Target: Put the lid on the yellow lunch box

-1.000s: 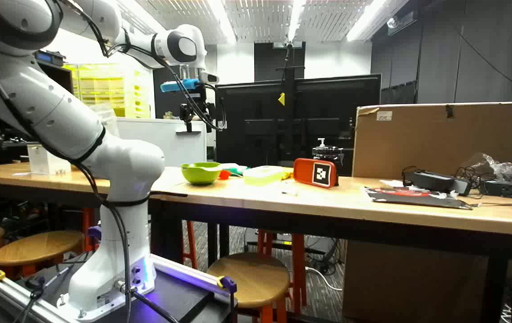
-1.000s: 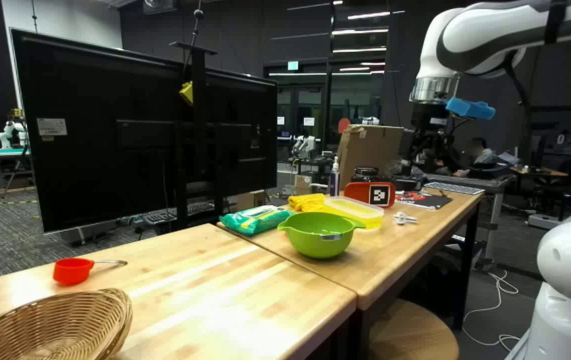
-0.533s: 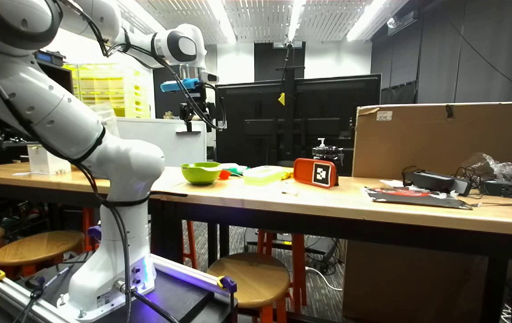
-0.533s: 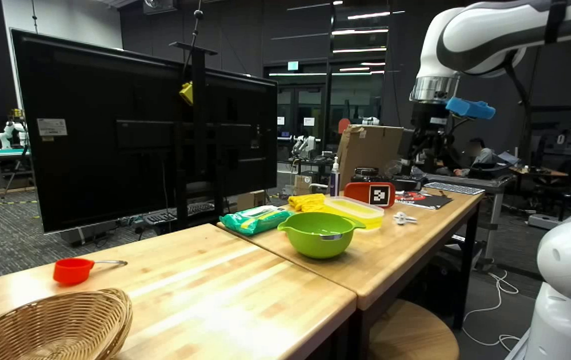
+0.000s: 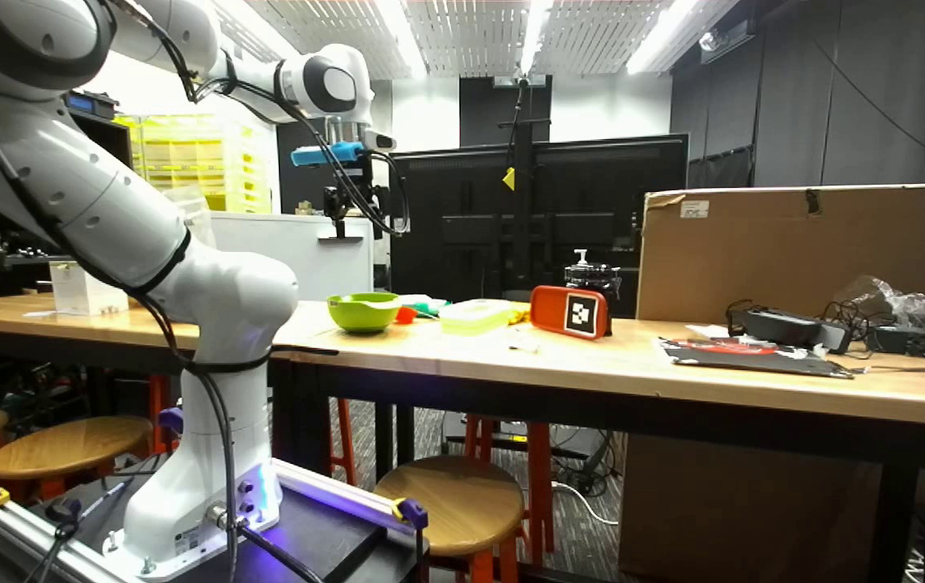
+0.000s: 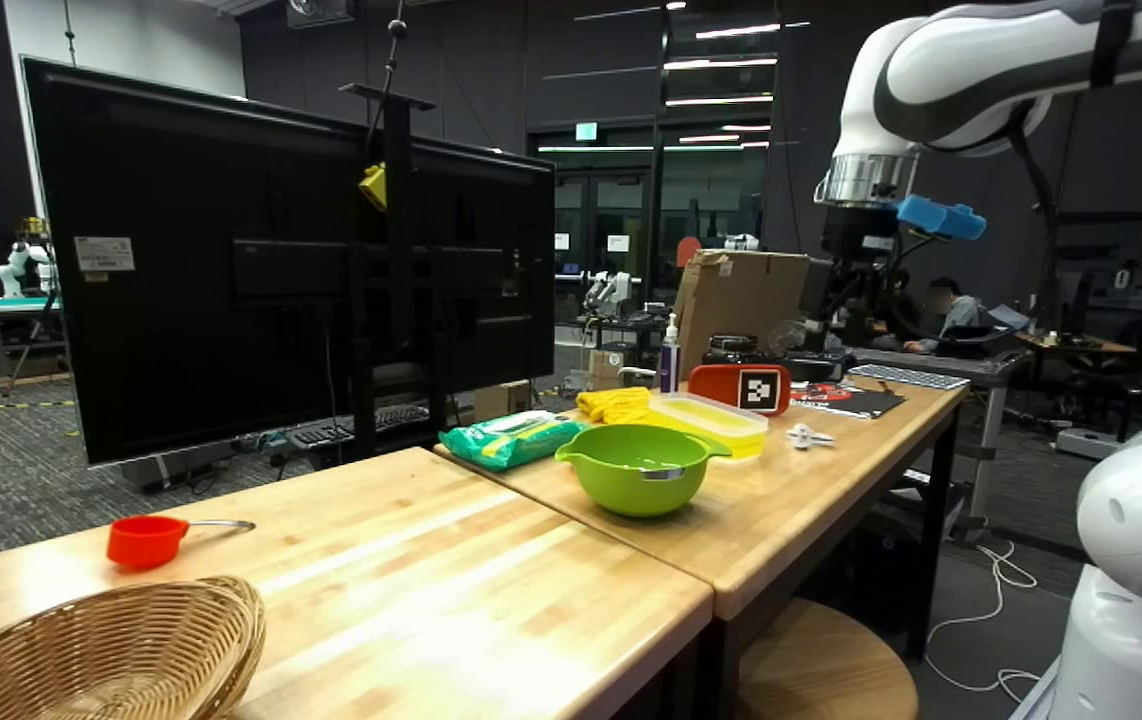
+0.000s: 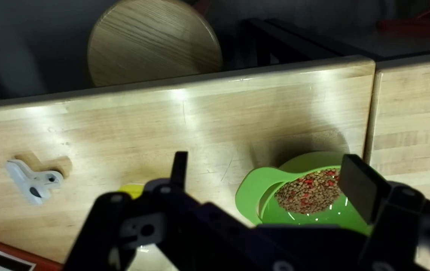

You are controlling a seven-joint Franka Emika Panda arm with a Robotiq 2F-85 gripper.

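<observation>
Nothing is held in the gripper (image 7: 266,169), its jaws parted wide, presumably to admit the lid (image 5: 558,311), which is stood on edge near the lunch box (image 5: 471,324), likely so a grasp is offered from above.

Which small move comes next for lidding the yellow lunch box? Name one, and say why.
Probably shift the gripper sideways toward the lid before lowering. It is open and holds nothing; in the wrist view the green bowl shows partly below it, while the lid only peeks in at the lower-left corner. The lid stands on edge, off the yellow lunch box.
</observation>
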